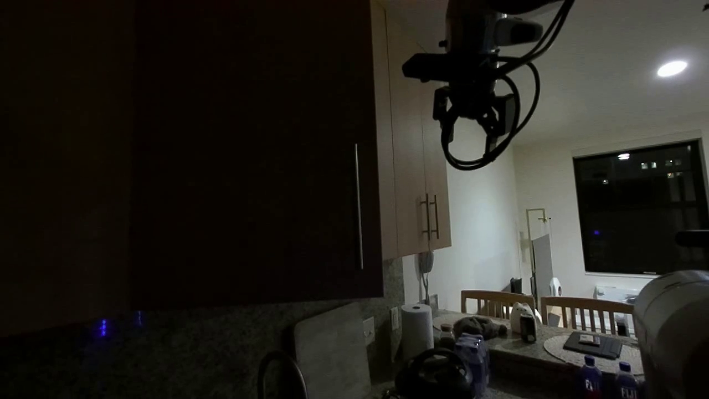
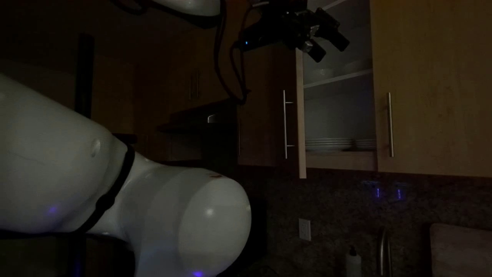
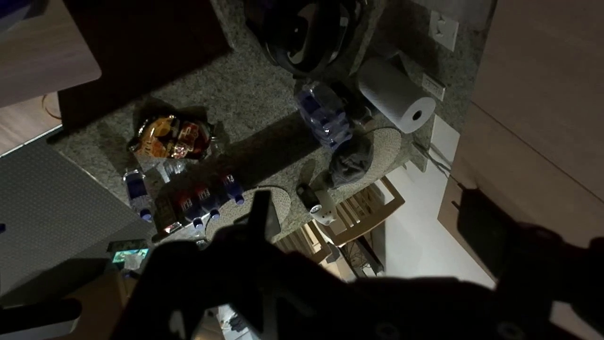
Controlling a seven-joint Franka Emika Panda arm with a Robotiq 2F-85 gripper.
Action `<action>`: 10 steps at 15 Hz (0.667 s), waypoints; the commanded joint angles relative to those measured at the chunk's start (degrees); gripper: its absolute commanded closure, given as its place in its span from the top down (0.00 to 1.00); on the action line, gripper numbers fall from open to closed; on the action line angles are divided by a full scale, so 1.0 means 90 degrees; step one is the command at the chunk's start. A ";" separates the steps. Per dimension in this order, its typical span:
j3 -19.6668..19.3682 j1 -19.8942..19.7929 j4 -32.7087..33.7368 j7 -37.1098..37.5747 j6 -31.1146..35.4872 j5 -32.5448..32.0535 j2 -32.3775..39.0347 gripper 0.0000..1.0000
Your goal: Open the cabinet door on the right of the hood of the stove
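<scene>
- The cabinet door (image 1: pixel 249 160) to the right of the hood (image 2: pixel 192 121) stands swung out, its handle (image 1: pixel 359 208) near the free edge; the opening looks done, or close to it.
- The claw (image 2: pixel 331 51) is spread wide with nothing in its grasp, up high across the mouth of the cabinet (image 2: pixel 340 160) in an exterior view, clear of the handle.
- If the arm (image 2: pixel 184 215) backs away toward the hood, it could push the door further open, since it seems to reach around to the opening side; how near the two are I cannot tell.
- The loose cable (image 1: pixel 464 165) loops under the claw and could snag on the handle in a sideways move, dragging the door along.
- A drop or forward reach could knock the claw into the shelf (image 2: pixel 338 78) or the plates (image 2: pixel 328 144), which would likely chip.
- The neighbouring shut door (image 2: pixel 434 88) has a second handle (image 2: pixel 390 125); mistaking it for the target would open the wrong panel.
- Poor light could also cause a bump: in an exterior view the door's face is nearly black.
</scene>
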 commanded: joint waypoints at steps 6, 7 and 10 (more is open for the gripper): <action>-0.0848 -0.0733 -0.0156 -0.2980 0.1344 0.1640 0.0551 1.00; -0.0827 -0.0782 -0.0177 -0.3355 0.1396 0.1792 0.0605 1.00; -0.0775 -0.0903 -0.0298 -0.4482 0.1648 0.2148 0.0667 1.00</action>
